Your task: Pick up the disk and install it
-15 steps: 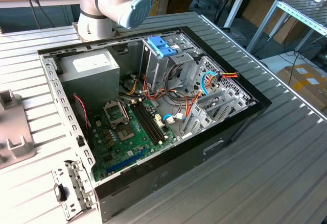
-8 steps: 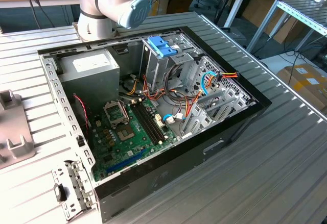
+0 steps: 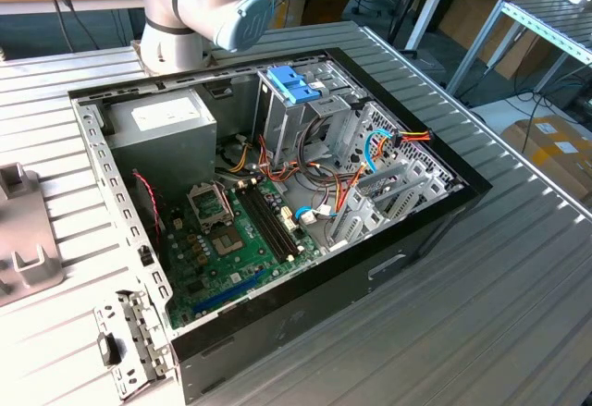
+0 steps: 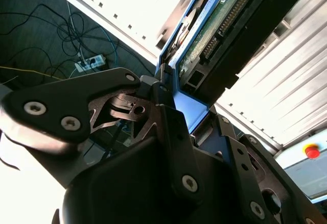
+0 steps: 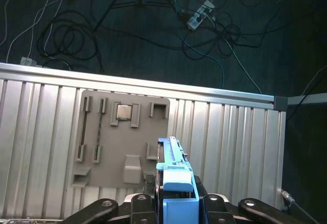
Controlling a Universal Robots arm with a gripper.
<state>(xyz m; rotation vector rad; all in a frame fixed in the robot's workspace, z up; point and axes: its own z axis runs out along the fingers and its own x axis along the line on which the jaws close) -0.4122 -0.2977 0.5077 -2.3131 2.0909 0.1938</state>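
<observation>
Above the tray (image 5: 115, 147), the gripper (image 5: 176, 203) pinches the disk (image 5: 174, 170), held clear of it — pickup looks done; seating it in the case (image 3: 305, 309) is left.

Even light fills the exterior view; in the second wrist view glare whitens the ribbed table (image 4: 286, 96) beyond the shadowed gripper (image 4: 184, 104) and its clamped disk (image 4: 240, 25).

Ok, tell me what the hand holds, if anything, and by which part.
The hand is shut on the disk, pinching its light-blue side-rail bracket at one end; the rest of the drive sticks out beyond.
</observation>
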